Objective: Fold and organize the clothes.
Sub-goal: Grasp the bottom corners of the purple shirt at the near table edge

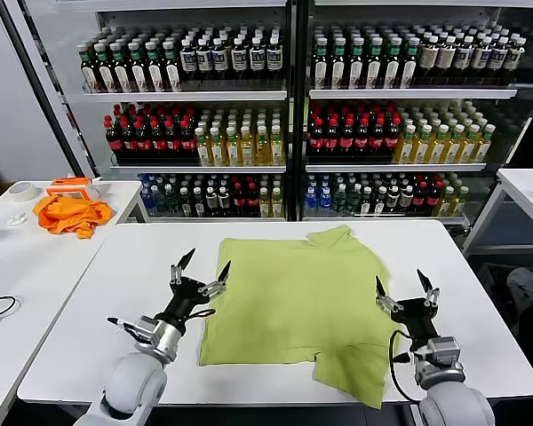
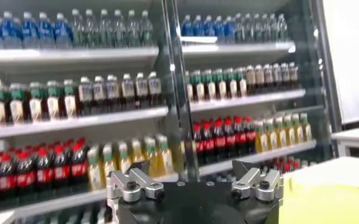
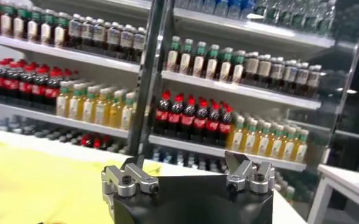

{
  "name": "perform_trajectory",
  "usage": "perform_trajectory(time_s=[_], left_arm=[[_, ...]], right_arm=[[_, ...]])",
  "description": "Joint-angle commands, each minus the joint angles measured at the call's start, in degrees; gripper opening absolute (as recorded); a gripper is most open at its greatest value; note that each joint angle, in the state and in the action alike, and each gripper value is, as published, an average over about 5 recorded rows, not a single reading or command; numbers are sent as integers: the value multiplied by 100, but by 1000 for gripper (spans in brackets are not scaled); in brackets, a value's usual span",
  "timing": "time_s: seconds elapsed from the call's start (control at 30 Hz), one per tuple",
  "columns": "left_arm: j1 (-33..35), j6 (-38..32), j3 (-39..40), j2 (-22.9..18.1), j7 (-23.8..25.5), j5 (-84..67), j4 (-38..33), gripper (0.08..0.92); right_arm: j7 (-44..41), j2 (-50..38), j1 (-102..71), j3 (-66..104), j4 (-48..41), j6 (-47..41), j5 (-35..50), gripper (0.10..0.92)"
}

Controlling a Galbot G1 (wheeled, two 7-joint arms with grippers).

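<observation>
1. The lime-green T-shirt (image 1: 289, 306) lies spread flat near the middle of the white table (image 1: 133, 266), plain side up. One sleeve points toward 12 o'clock, and another flap reaches the table's near edge at about 5 o'clock.
2. The left end effector (image 1: 198, 266) hovers at the shirt's 9 o'clock edge. Its fingers are spread wide and hold nothing; whether the inner fingertip touches the cloth cannot be told.
3. The right end effector (image 1: 401, 288) hovers at the shirt's 3 o'clock edge, also spread wide and empty-handed.
4. In the left wrist view the left end effector's finger mounts (image 2: 133, 187) stand well apart, with a strip of lime-green cloth (image 2: 331, 204) beside them.
5. In the right wrist view, cloth (image 3: 39, 182) shows below and beside its open end effector (image 3: 188, 176).
6. Bare table surface lies open on both sides of the shirt, wider at 9 o'clock than at 3 o'clock.
7. A bright orange cloth (image 1: 69, 215) sits on a separate table at 10 o'clock, with a roll of tape (image 1: 22, 190) near it.
8. Glass-fronted drink shelves (image 1: 284, 115), packed with bottles, stand behind the table at 12 o'clock.
</observation>
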Motion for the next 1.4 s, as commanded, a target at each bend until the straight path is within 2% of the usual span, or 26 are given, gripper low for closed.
perform_trajectory(time_s=[0.03,0.4,0.93,1.4], left_arm=[[1247,1406,-119,609,-617,-755,-1239,823],[1707,2501,-174,800,-1060,-959,-1442,823],[1672,2568,-16,603,-1375,-1244,-1209,822],[1641,2503,145,495,-1384,-1057,-1110,823]], right_arm=[[-23,-207,-943,43,480,-23,285,823],[175,-108,-1543,-217,391,-107,294,823],[527,50,-1383,-458,174,-261,500,823],[780,49,-1161,-711,28,-347,664,803]])
